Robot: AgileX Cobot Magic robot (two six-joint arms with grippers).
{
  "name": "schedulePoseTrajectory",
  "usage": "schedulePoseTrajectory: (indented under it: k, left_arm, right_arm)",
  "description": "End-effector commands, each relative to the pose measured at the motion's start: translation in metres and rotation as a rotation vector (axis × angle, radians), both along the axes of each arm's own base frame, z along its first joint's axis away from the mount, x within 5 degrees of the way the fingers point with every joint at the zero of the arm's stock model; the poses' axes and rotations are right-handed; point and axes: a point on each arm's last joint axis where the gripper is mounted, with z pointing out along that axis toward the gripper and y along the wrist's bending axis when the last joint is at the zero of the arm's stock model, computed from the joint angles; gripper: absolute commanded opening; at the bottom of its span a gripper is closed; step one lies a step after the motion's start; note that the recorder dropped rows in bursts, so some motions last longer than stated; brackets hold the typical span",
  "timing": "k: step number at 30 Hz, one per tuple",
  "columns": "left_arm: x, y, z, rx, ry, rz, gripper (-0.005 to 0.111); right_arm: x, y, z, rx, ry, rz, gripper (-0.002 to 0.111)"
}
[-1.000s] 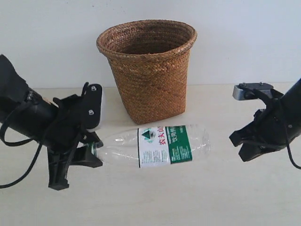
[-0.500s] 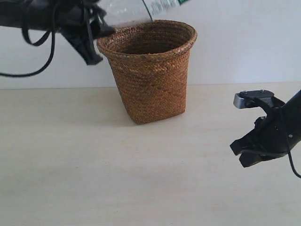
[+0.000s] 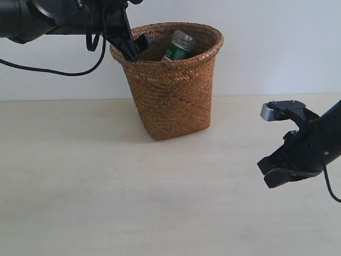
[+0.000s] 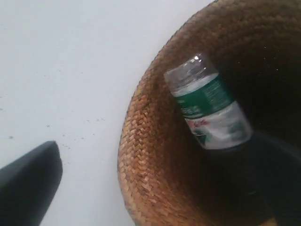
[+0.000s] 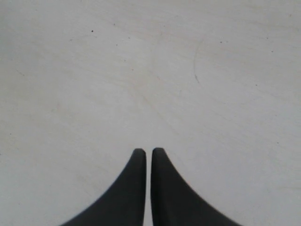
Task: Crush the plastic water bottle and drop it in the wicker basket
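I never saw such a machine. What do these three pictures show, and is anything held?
This is a robot with two black arms, each ending in a gripper. One picture comes from a camera off the arms, two from cameras on the wrists. On the pale table stands a brown woven wicker basket. The clear plastic water bottle with a white-and-green label lies inside it. The left gripper is open at the rim; the right gripper is shut above the table. Neither holds anything.
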Motion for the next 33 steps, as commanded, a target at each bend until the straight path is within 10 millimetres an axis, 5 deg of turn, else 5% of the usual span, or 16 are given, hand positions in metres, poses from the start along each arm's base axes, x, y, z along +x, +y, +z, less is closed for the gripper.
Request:
schedulePoseTrajectory:
  k: [1, 4, 7, 13, 21, 27, 33]
  left_arm:
    - [-0.011, 0.001, 0.015, -0.01, 0.025, -0.03, 0.08]
    - [-0.022, 0.002, 0.018, 0.026, 0.11, -0.089, 0.049]
    - [-0.036, 0.005, 0.019, 0.052, 0.234, -0.152, 0.004]
    - [-0.056, 0.027, 0.029, 0.039, 0.441, -0.066, 0.004]
    - [-0.074, 0.069, 0.022, 0.061, 0.766, 0.29, 0.004]
    - [-0.085, 0.096, 0.012, 0.08, 0.951, 0.517, 0.004]
    - [-0.103, 0.118, 0.006, 0.029, 1.013, 0.623, 0.004]
  right_arm:
    - [0.0, -0.002, 0.004, 0.001, -0.024, -0.004, 0.0]
    - [0.001, -0.001, 0.004, 0.005, -0.028, -0.009, 0.0]
    - [0.005, -0.002, 0.005, 0.013, -0.063, -0.049, 0.0]
    - [0.016, 0.001, 0.021, 0.049, -0.079, -0.096, 0.0]
    - [0.025, 0.021, 0.051, 0.008, -0.053, -0.034, 0.0]
    - [0.021, 0.008, 0.071, -0.213, 0.098, -0.087, 0.0]
    - [0.014, -0.018, 0.082, -0.233, 0.134, -0.125, 0.0]
